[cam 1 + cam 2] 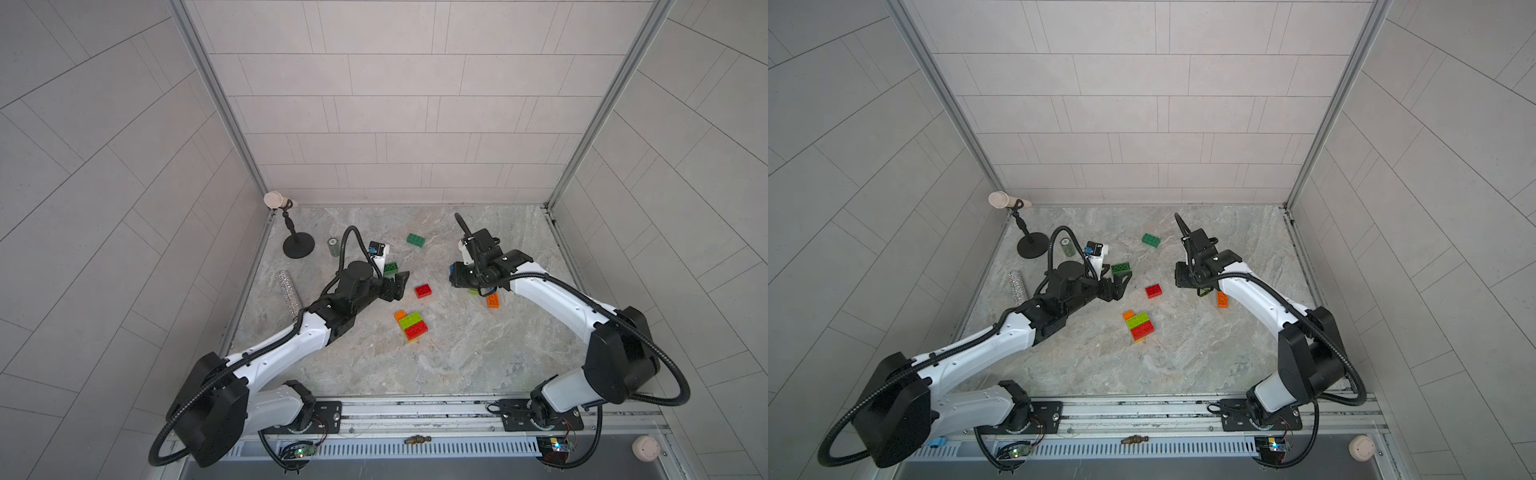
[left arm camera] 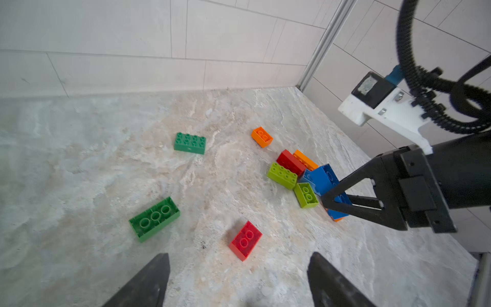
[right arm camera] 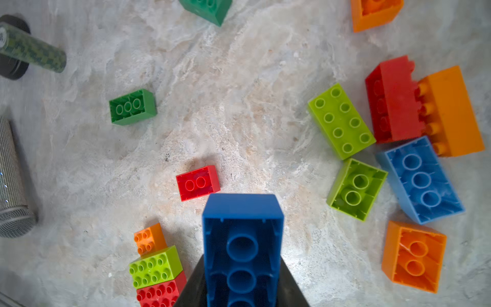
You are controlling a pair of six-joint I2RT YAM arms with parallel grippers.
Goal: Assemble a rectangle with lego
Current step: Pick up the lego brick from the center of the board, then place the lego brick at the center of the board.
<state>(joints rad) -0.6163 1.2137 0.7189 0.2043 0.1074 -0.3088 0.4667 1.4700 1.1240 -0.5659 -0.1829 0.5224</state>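
Right wrist view: my right gripper (image 3: 242, 265) clamps a blue brick (image 3: 241, 212) near the tabletop (image 3: 239, 106) centre. I see the left gripper (image 2: 239, 255) open; other bricks (image 3: 341, 121) lie scattered around the middle.

The bench (image 1: 457, 357) is marbled grey and beige, and on it lies a lone red brick (image 1: 423, 291); nearer the robot than that brick sits a joined cluster (image 1: 411, 326) banded orange, lime and red, and beyond it lie a bluish-green brick (image 2: 190, 143) and a grass-green brick (image 2: 154, 218). To the red brick's right a pile (image 2: 281, 175) mixes lime, red, orange and blue, and on that side too a blue brick (image 3: 241, 234) sits in the black right pincer (image 3: 241, 268). To the red brick's left are a can (image 1: 332, 248) patterned in green checks and a tube (image 1: 289, 293) of glittery silver.
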